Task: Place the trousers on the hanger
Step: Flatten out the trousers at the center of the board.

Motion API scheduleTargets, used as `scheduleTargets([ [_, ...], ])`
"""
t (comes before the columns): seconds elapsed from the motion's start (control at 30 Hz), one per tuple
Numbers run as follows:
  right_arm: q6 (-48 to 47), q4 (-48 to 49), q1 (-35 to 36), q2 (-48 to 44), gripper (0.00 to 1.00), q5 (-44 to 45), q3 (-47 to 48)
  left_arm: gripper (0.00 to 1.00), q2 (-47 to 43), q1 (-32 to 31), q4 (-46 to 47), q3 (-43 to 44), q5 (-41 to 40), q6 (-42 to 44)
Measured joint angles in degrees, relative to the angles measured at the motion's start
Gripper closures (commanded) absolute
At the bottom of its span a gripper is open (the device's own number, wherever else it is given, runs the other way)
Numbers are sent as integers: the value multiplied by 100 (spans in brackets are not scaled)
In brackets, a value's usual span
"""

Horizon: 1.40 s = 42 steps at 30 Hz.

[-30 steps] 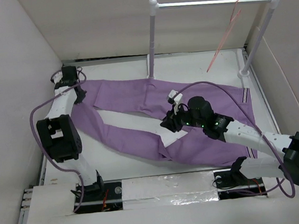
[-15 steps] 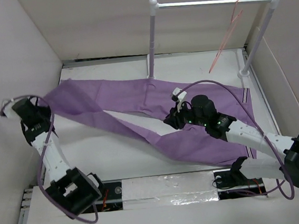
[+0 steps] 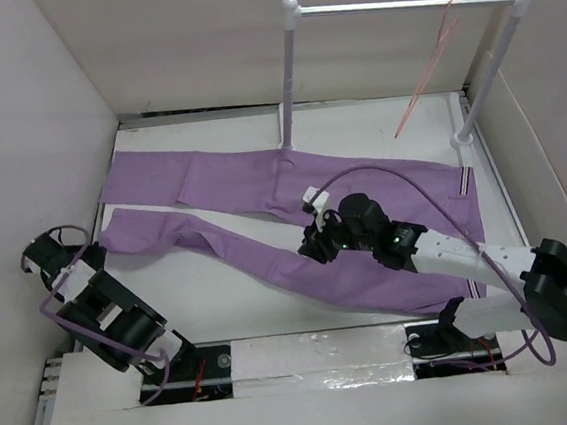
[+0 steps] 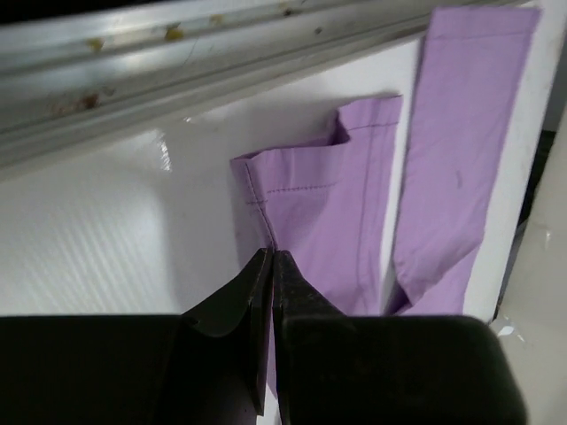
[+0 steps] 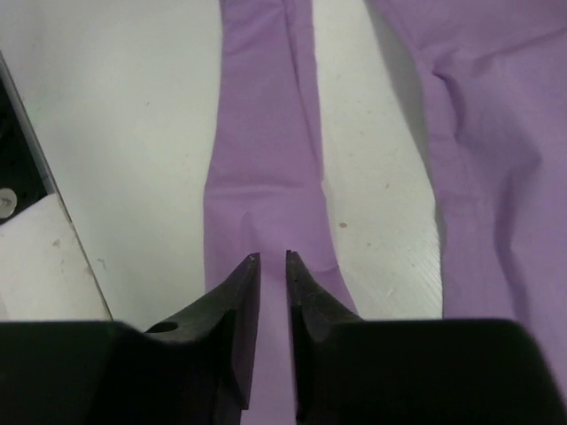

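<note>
Lying flat, the trousers [image 3: 240, 176] are not yet on the hanger [image 3: 410, 100] at the far right corner; left gripper [image 4: 272, 261] pinches a hem, right gripper [image 5: 272, 258] narrowly parted, empty.

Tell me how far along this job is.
Done: lilac cloth trousers lie flat. In hand: left gripper pinches the near leg's cuff; right gripper is slightly open over that leg. Left: getting them onto the pink wire hanger, bare on the silver bar.

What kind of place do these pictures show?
Probably a robot test cell in a laboratory: plain white walls enclose the table, two robot arms are bolted at its edge, and a small rack holds one hanger.
</note>
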Motion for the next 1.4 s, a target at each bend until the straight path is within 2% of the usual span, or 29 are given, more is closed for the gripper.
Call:
scheduleTargets([
  [0.1, -50, -15, 448, 267, 38, 107, 168, 100, 0, -13, 81, 251, 46, 48],
  [0.27, -72, -15, 968, 1224, 37, 332, 737, 100, -2, -201, 140, 404, 68, 31],
  [0.47, -83, -87, 1051, 2503, 40, 833, 1388, 100, -22, -284, 9, 881, 144, -70],
  [0.67, -59, -267, 1432, 3373, 49, 1263, 1755, 100, -170, -289, 109, 1097, 306, -236],
  [0.87, 52, -297, 1729, 3445, 81, 1572, 1777, 100, -269, -319, 122, 1093, 404, -496],
  [0.9, 79, -282, 1777, 3432, 85, 1606, 1742, 100, -306, -319, 118, 1093, 409, -540],
  [0.97, 155, -229, 1873, 3327, 86, 1646, 1574, 100, -426, -317, 116, 1093, 450, -680],
  [1.07, 282, -164, 1932, 2881, 60, 1631, 1038, 100, -695, -426, 173, 1091, 564, -914],
  [1.1, 313, -205, 1928, 2677, 39, 1617, 859, 100, -826, -522, 249, 1067, 579, -992],
  [1.17, 337, -369, 1823, 2114, 28, 1587, 503, 100, -1202, -789, 487, 933, 614, -1126],
  [1.23, 337, -535, 1513, 1399, 27, 1541, 269, 100, -1709, -1078, 682, 752, 680, -1224],
  [1.27, 350, -566, 1255, 1021, 29, 1510, 205, 100, -1985, -1220, 758, 658, 726, -1259],
  [1.37, 435, -527, -26, -90, 81, 1394, 50, 100, -2876, -1497, 881, 417, 798, -1272],
  [1.4, 555, -457, -920, -560, 100, 1305, -55, 100, -3180, -1574, 861, 376, 758, -1246],
])
